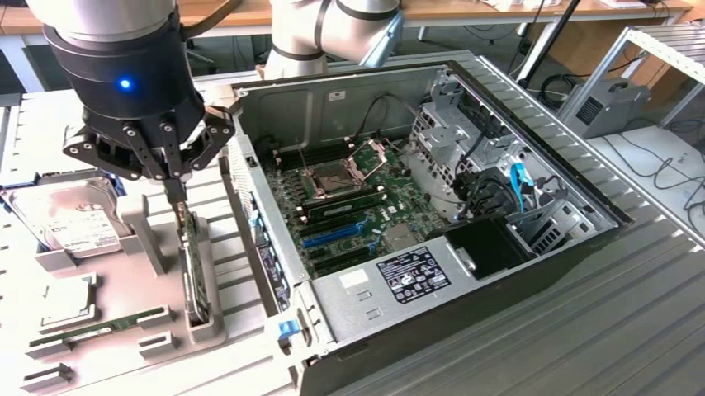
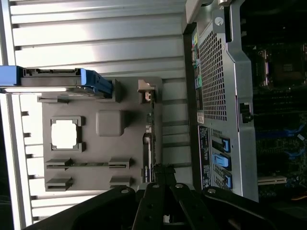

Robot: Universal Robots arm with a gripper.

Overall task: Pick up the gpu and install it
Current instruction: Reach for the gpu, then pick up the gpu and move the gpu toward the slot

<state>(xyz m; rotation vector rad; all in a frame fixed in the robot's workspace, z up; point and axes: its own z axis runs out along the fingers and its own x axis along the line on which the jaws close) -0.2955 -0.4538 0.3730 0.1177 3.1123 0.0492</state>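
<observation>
The gpu [image 1: 195, 266] stands on edge in a slot of the grey holder [image 1: 149, 235], to the exterior view's left of the open PC case [image 1: 441, 99]. It appears as a thin dark card, seen edge-on in the wrist view as the gpu [image 2: 149, 139]. My gripper [image 1: 175, 198] hangs straight down over the card's far end, shut, with its tips [image 2: 161, 173] meeting above the card's top edge. They do not pinch the card. The card still sits in its slot.
On the same holder [image 2: 110, 143] lie a silver hard drive [image 1: 66, 219], a square CPU [image 1: 61, 301] and a green RAM stick [image 1: 94, 326]. Inside the case the motherboard shows blue slots [image 1: 330, 235]. The case wall [image 2: 220, 96] stands close beside the holder.
</observation>
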